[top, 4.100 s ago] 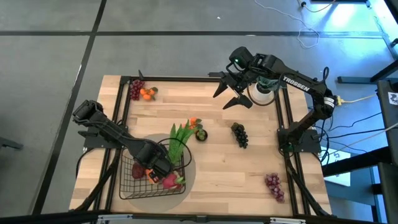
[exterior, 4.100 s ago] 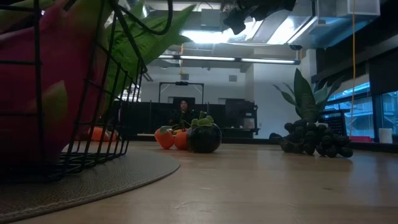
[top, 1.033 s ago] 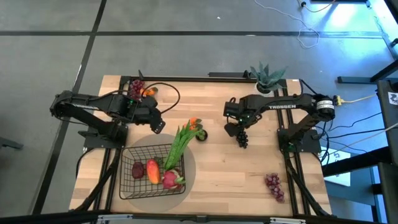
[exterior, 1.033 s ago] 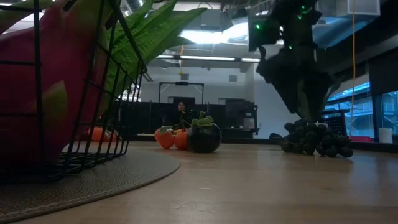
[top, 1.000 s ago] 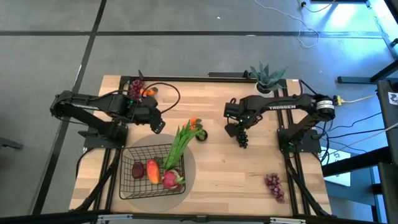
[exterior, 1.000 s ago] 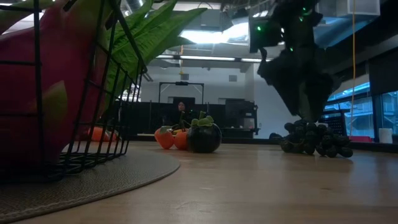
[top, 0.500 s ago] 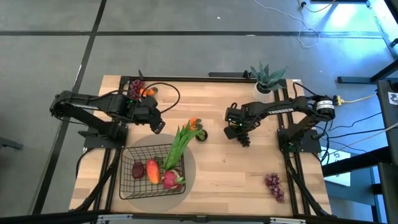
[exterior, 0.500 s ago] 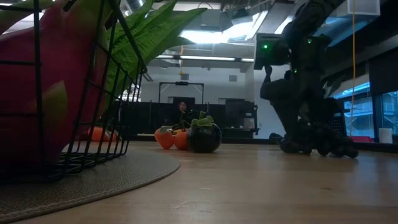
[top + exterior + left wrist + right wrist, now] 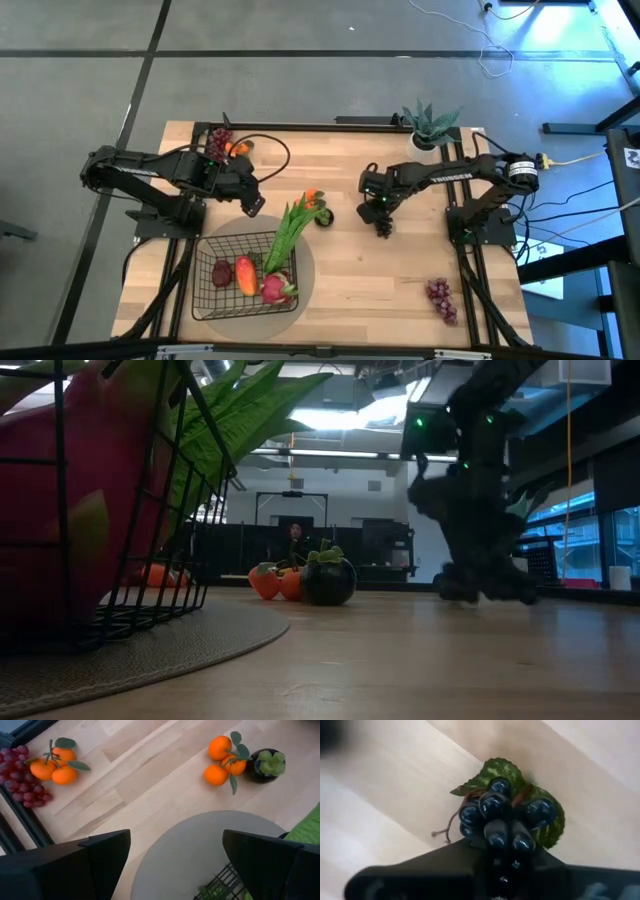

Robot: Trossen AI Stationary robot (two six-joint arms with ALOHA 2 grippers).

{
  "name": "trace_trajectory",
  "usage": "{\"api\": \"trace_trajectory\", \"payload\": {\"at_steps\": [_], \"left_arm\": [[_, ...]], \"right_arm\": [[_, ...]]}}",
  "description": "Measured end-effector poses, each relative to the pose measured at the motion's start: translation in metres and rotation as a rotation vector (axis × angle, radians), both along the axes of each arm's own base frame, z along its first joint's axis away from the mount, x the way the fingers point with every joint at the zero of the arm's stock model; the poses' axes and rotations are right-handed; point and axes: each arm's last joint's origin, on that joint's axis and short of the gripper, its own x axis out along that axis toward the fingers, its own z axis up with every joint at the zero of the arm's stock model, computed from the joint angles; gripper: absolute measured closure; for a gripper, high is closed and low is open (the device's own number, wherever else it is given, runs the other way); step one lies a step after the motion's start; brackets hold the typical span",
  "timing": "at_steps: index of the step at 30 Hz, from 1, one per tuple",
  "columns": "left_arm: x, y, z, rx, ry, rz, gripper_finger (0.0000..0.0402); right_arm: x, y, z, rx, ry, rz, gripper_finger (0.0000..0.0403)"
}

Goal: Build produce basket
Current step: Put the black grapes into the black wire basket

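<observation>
Two claws in play. Right claw (image 9: pixel 381 222), centre-right of the high view, is clamped on the dark grape bunch (image 9: pixel 507 822), presumably for carrying to the basket (image 9: pixel 208 296) at lower left. Left claw (image 9: pixel 254 201) hangs spread wide above the basket.

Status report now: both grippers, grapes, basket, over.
Right gripper shut on dark grape bunch, mid-table. Left gripper open, waiting above the mat beside basket. Tangerines and a dark round fruit between grapes and basket.

Grey floor (image 9: pixel 80 80) with dark seams, ceiling strip lights (image 9: pixel 340 457), blue-lit windows (image 9: pixel 590 525)
</observation>
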Motion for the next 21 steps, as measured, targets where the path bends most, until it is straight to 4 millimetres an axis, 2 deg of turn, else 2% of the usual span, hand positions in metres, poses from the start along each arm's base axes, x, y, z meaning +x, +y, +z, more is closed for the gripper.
{"api": "trace_trajectory", "payload": {"at_steps": [3, 8, 14, 21], "left_arm": [[0.0, 0.0, 0.0, 0.003, 0.004, -0.008, 0.0097], [0.0, 0.0, 0.0, 0.007, 0.008, -0.014, 0.0097], [0.0, 0.001, 0.0, 0.045, 0.004, 0.0, 0.0097], [-0.007, 0.003, 0.006, 0.069, -0.029, 0.012, 0.0097]], "right_arm": [[0.01, -0.002, 0.016, -0.033, -0.036, 0.049, 0.0367], [0.025, -0.007, 0.058, -0.13, -0.068, 0.091, 0.0374], [0.04, -0.013, 0.124, -0.305, -0.156, 0.14, 0.0375], [0.051, -0.018, 0.196, -0.512, -0.356, 0.19, 0.0375]]}}
